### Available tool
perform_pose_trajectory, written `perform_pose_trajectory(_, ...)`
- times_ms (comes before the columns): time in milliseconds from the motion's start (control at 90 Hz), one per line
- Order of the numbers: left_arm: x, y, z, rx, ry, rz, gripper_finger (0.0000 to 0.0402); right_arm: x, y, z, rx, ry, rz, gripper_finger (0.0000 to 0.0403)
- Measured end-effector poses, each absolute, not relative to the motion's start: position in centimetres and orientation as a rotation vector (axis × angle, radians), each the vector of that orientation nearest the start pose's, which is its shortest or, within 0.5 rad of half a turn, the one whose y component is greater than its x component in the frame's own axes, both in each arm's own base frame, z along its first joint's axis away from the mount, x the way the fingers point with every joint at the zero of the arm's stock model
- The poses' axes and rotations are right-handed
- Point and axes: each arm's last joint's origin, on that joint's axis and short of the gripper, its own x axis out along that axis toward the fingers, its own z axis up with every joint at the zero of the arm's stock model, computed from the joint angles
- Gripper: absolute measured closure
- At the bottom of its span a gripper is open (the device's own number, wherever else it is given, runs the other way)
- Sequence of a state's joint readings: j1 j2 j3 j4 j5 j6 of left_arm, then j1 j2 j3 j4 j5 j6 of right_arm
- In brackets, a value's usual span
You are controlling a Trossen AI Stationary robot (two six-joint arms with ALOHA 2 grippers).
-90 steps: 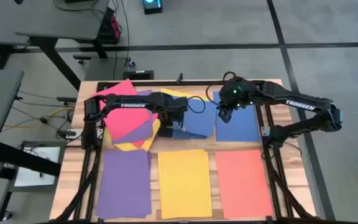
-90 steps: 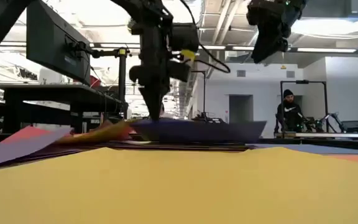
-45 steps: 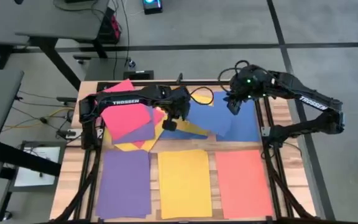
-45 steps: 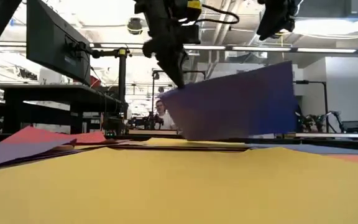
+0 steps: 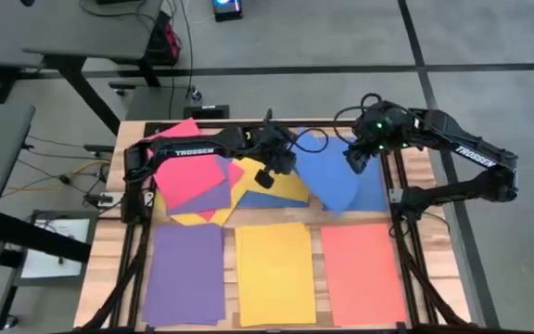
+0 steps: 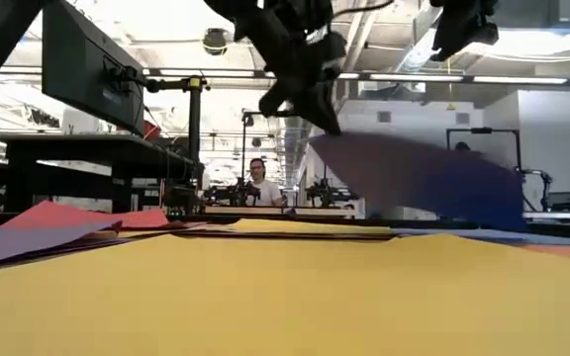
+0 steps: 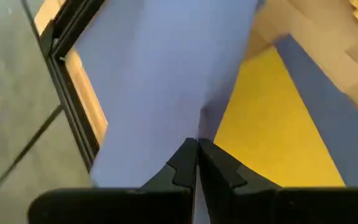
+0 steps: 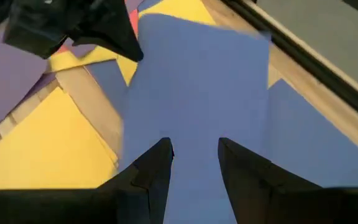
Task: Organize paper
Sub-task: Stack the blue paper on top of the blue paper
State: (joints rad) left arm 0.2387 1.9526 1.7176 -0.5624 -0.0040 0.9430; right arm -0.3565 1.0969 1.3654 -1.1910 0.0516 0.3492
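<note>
My left gripper (image 5: pixel 287 160) is shut on a blue sheet of paper (image 5: pixel 327 176) and holds it up over the table's far middle. The sheet slopes down toward the blue stack (image 5: pixel 371 186) at the far right. My right gripper (image 8: pixel 194 152) hovers open above that sheet, touching nothing. A loose heap of red (image 5: pixel 188 172), purple and yellow (image 5: pixel 281 190) sheets lies flat at the far left. Along the near edge lie three stacks: purple (image 5: pixel 185 274), yellow (image 5: pixel 274 274) and orange-red (image 5: pixel 364 274). My left gripper pinches the blue sheet between its two shut fingers at the sheet's left edge (image 7: pixel 191 127). The fingers slant down toward the table's right (image 6: pixel 327 119). The sheet hangs from them, tilted, its right end (image 6: pixel 483 208) low over the blue stack; whether it touches the stack I cannot tell.
Dark frame rails (image 5: pixel 395 199) run along both sides of the wooden table (image 5: pixel 429 167). People stand in the room beyond the table (image 6: pixel 257 183). The yellow stack fills the foreground of the low view (image 6: pixel 285 297).
My left gripper has risen from the heap and swung toward the table's right, carrying the blue sheet. The sheet has come clear of the heap, stood steeply, and now slopes over the blue stack. My right gripper has drawn back a little toward the right edge.
</note>
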Motion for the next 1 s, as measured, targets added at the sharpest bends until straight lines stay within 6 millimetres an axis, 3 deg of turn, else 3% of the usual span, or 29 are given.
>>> perform_pose_trajectory(167, 42.2, 9.6, 28.9, 0.837, 0.823, -0.187, 0.0401, 16.6, -6.4, 37.3, 0.563, 0.816, -0.585, 0.0276)
perform_pose_trajectory(322, 41.8, 9.4, 30.3, 0.902, 0.781, -0.189, 0.0401, 16.1, -7.0, 35.2, 0.626, 0.773, -0.617, 0.0274)
perform_pose_trajectory(489, 41.6, 9.4, 30.3, 0.862, 0.794, -0.177, 0.0401, 15.8, -7.6, 32.8, 0.723, 0.766, -0.556, 0.0261)
perform_pose_trajectory(611, 41.6, 9.3, 30.2, 0.732, 0.801, -0.123, 0.0401, 15.8, -7.8, 31.4, 0.742, 0.791, -0.572, 0.0243)
perform_pose_trajectory(822, 41.4, 9.7, 30.1, 0.348, 0.812, 0.041, 0.0401, 15.9, -8.3, 29.6, 0.701, 0.813, -0.697, 0.0215)
perform_pose_trajectory(1000, 40.2, 10.4, 29.3, 0.16, 0.936, 0.104, 0.0401, 16.1, -9.5, 26.3, 0.622, 0.929, -0.804, 0.0213)
